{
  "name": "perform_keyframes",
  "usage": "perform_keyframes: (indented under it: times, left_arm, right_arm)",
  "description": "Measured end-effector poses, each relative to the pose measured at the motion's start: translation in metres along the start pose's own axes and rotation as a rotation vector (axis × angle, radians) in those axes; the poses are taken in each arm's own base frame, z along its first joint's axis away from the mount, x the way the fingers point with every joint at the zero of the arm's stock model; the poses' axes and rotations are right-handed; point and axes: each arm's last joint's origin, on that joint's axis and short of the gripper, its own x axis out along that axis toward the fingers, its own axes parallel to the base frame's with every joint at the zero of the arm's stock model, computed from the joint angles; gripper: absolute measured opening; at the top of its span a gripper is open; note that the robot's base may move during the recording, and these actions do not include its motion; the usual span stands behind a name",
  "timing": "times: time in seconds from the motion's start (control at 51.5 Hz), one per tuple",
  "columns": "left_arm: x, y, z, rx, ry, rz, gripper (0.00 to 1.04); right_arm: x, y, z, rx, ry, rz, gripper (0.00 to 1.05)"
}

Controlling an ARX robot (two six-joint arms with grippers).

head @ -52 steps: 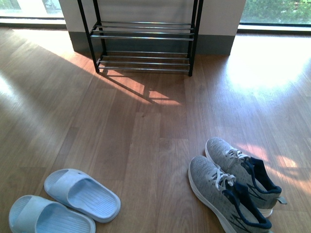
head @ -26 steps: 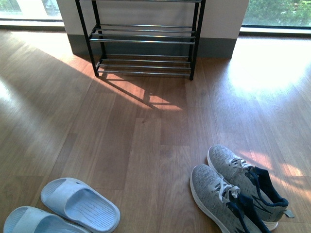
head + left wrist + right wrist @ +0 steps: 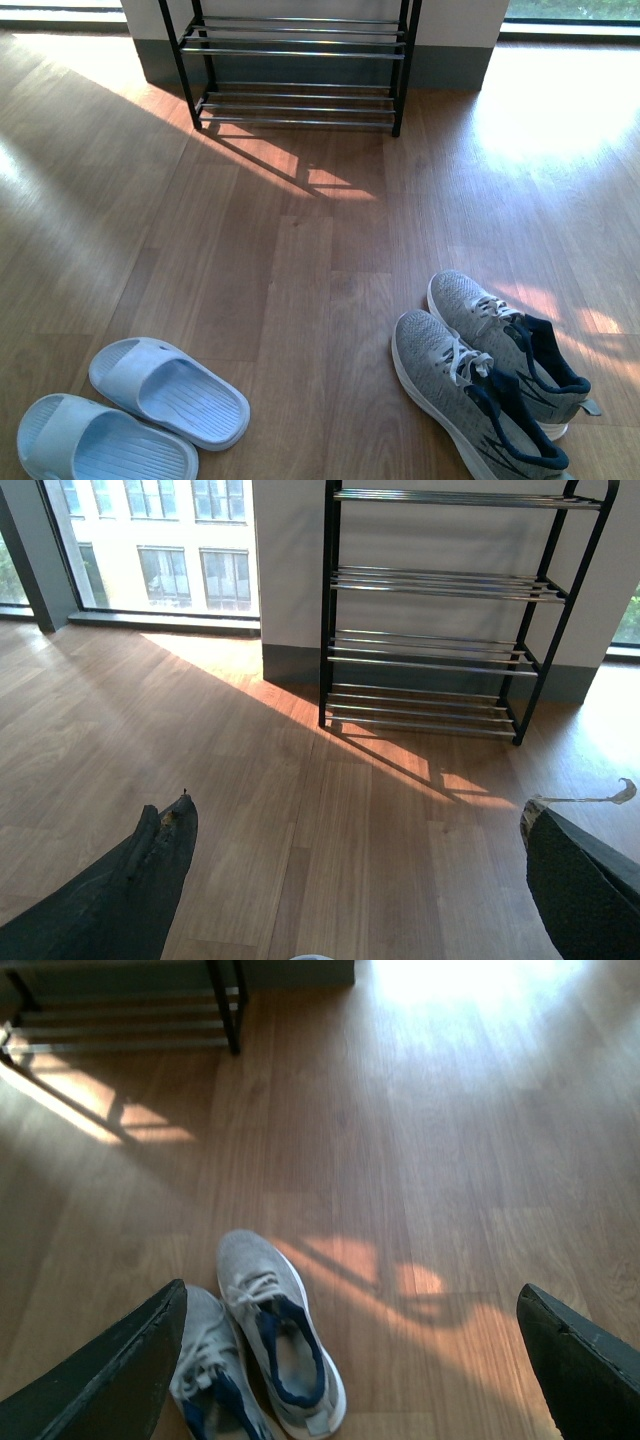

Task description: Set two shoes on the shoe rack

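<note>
On my front feed the whole scene has slid upward in the frame over the last second. The rack now sits hard against the top edge and both pairs of shoes ride higher. Nothing on the floor has shifted against anything else, so I take this as my camera dipping or the body moving, not as any shoe being handled.

The pale blue slides lie side by side on the wood floor. They are out of reach of the left gripper, whose jaws stand wide apart with nothing between them. Mostly bare boards show through that gap, with just the pale tip of a slide at the bottom edge.

Straight ahead of those jaws and well apart from them stands the shoe rack. Its chrome tiers carry nothing that I can see.

The grey sneakers rest together, touching along their sides, toes pointing toward the rack. The right gripper is spread wide and holds nothing. The sneakers lie beneath its gap, much nearer one finger than the other, and are not yet straddled.

No shoe has left the floor, so the task is at its very start. My guess is that the right arm goes first. It needs to centre over one sneaker and come down before closing.
</note>
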Motion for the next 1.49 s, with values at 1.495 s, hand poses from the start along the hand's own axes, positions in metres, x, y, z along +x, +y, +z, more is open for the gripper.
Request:
perform_keyframes:
  times: [1.495]
  left_arm:
    - [0.000,0.000,0.000,0.000,0.000,0.000,0.95]
  right_arm:
    - [0.239,-0.005,-0.139,-0.323,0.718,0.396,0.96]
